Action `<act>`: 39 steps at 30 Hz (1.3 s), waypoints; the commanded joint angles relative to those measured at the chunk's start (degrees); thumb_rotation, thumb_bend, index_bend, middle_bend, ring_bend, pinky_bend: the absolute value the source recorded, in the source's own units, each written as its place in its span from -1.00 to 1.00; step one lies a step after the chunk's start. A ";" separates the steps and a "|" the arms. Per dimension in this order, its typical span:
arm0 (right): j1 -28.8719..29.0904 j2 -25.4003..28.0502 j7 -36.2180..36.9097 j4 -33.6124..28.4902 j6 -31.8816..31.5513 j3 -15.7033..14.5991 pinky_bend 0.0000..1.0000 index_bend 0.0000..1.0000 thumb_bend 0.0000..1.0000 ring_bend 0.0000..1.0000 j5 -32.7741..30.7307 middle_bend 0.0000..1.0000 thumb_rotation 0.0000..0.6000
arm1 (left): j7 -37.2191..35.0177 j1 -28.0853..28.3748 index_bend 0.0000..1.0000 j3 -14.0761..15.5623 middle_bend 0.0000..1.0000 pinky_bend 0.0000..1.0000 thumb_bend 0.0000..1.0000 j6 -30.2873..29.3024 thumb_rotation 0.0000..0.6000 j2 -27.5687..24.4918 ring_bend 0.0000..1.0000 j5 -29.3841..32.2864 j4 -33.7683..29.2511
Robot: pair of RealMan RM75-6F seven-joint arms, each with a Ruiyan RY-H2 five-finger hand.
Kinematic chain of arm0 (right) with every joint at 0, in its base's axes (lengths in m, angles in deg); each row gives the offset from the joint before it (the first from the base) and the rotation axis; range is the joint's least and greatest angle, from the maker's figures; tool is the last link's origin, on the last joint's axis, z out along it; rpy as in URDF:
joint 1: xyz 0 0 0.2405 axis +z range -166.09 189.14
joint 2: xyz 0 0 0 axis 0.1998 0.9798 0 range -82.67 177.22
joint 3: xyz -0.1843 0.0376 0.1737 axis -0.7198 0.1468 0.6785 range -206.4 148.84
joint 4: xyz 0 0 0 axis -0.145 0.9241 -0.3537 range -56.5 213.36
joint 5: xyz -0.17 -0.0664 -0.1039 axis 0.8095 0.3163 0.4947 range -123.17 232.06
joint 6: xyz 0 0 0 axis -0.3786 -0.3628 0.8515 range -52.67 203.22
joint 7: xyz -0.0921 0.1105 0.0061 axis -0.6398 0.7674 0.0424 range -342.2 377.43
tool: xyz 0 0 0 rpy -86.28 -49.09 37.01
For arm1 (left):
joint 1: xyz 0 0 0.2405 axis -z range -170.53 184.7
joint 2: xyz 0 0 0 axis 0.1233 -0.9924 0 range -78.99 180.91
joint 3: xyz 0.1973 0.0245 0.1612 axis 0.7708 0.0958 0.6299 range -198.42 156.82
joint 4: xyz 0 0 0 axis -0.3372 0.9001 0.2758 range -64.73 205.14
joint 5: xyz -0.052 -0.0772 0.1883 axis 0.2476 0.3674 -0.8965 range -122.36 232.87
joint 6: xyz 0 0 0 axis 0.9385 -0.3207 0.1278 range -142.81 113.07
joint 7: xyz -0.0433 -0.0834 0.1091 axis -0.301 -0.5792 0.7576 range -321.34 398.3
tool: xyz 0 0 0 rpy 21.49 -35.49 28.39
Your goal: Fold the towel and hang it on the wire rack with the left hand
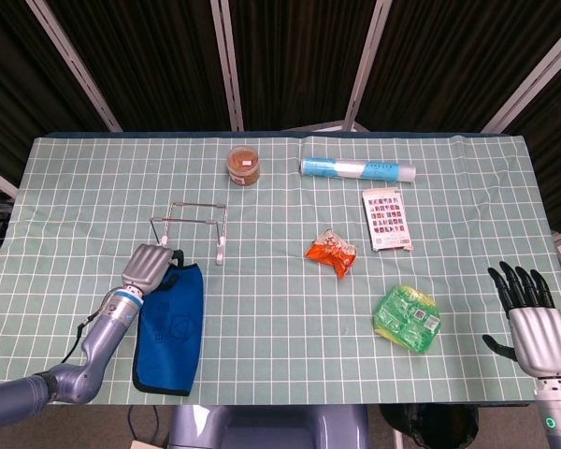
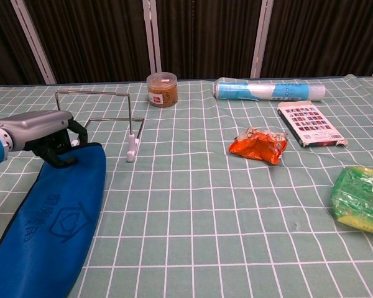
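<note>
Wire rack (image 2: 105, 118) (beside left robot hand (image 2: 40, 133)) fronts jar (image 2: 162, 89).

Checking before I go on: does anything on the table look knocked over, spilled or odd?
Nothing looks spilled or damaged. The blue towel lies folded lengthwise, the left hand at its far end beside the upright wire rack. The tube lies on its side, the jar stands upright.

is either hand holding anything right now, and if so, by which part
The left hand grips the blue towel at its far end, nearest the wire rack. The right hand holds nothing.
</note>
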State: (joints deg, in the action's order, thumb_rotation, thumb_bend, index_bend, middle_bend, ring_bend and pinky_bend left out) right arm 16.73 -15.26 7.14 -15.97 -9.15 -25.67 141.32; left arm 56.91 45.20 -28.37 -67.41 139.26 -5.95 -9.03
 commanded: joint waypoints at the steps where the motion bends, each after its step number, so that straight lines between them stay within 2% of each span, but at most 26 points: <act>1: -0.15 0.22 0.33 -0.23 -0.41 -0.03 -1.00 -1.00 -1.00 -1.00 0.35 -1.00 1.00 | 3.48 -0.87 0.78 -0.85 0.85 1.00 0.40 -4.10 1.00 -3.78 0.79 0.14 -5.86; 10: -0.73 1.13 1.66 -1.09 -2.07 -0.28 -1.00 -1.00 -1.00 -1.00 1.96 -1.00 1.00 | 16.92 -1.79 0.79 -2.03 0.85 1.00 0.41 -13.85 1.00 -12.06 0.79 0.98 -22.18; 12: -0.90 1.41 2.20 -1.21 -2.45 -0.34 -1.00 -1.00 -1.00 -1.00 2.27 -1.00 1.00 | 21.13 -2.10 0.79 -2.26 0.85 1.00 0.41 -17.23 1.00 -13.63 0.79 0.61 -25.64; 13: -1.07 1.73 2.85 -1.35 -2.95 -0.37 -1.00 -1.00 -1.00 -1.00 2.71 -1.00 1.00 | 24.76 -2.63 0.79 -2.93 0.85 1.00 0.41 -21.52 1.00 -15.37 0.79 -1.17 -28.88; 17: -1.25 2.11 3.72 -1.35 -3.44 -0.47 -1.00 -1.00 -1.00 -1.00 3.35 -1.00 1.00 | 29.29 -3.16 0.79 -3.83 0.85 1.00 0.41 -25.54 1.00 -17.87 0.79 -1.38 -34.14; 23: -1.47 2.41 4.38 -1.43 -3.95 -0.44 -1.00 -1.00 -1.00 -1.00 3.70 -1.00 1.00 | 33.16 -2.07 0.79 -6.14 0.85 1.00 0.41 -27.43 1.00 -20.42 0.79 -0.76 -36.89; 28: -1.39 2.46 4.59 -1.33 -3.84 -0.28 -1.00 -1.00 -1.00 -1.00 3.59 -1.00 1.00 | 36.43 0.40 0.79 -7.95 0.85 1.00 0.41 -25.87 1.00 -21.27 0.78 2.41 -36.53; 33: -1.35 2.34 4.52 -1.14 -3.57 -0.18 -1.00 -1.00 -1.00 -1.00 3.25 -1.00 1.00 | 37.63 3.65 0.79 -9.54 0.85 1.00 0.41 -23.37 1.00 -19.87 0.78 6.25 -33.84; 39: -1.33 2.31 4.47 -1.02 -3.36 0.00 -1.00 -1.00 -1.00 -1.00 2.79 -1.00 1.00 | 37.81 5.95 0.79 -10.01 0.85 1.00 0.41 -22.04 1.00 -17.93 0.78 9.34 -31.83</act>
State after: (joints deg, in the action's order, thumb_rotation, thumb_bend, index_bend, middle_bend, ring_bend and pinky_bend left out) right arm 15.39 -12.94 11.61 -17.00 -12.52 -25.68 144.11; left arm 94.62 50.57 -38.22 -89.89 120.79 2.75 -41.41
